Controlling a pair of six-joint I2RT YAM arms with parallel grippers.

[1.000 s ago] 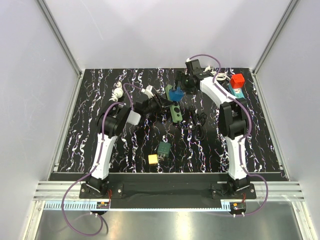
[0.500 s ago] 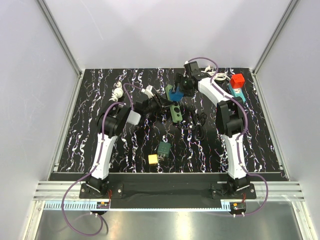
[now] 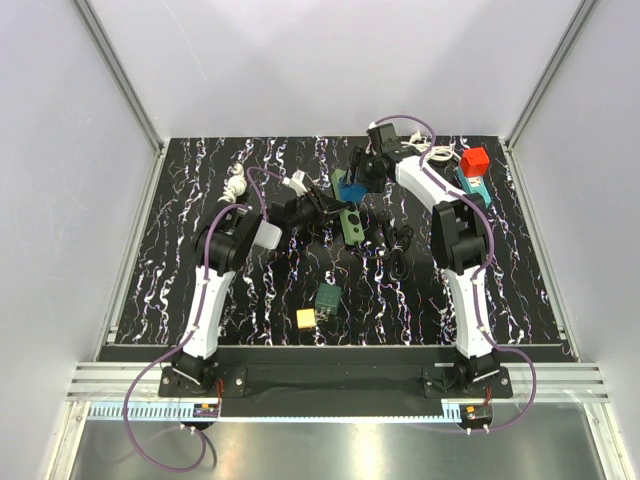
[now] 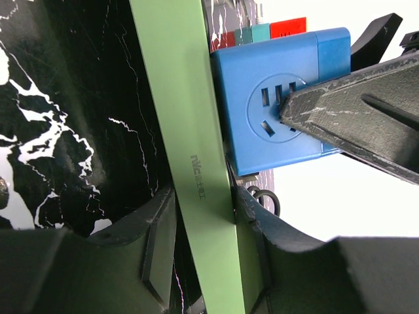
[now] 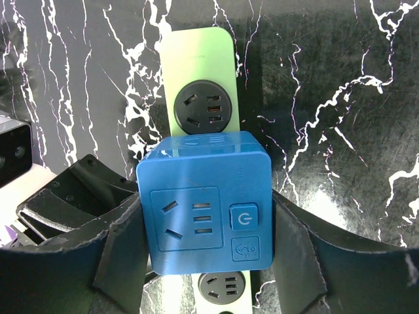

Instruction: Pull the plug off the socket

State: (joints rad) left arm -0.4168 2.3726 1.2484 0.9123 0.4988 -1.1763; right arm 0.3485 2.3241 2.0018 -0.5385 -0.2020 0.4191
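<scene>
Since the right gripper point(image 5: 208, 252) has its jaws sitting either side of the blue plug point(image 5: 204, 196), right up against its flanks, we'd guess the grab is on. Honestly though, we can't tell whether they're biting or just resting there. Over on the left gripper point(image 4: 204, 232), the jaws are clamped across the green socket strip point(image 4: 177, 98), which is held up off the worktop point(image 5: 327, 98). Plug's fully seated, flush against the strip, with a free outlet showing on each side of it. So by our reckoning nothing's actually done yet: strip braced, plug bracketed, and the firm squeeze and the pull are what's left.
</scene>
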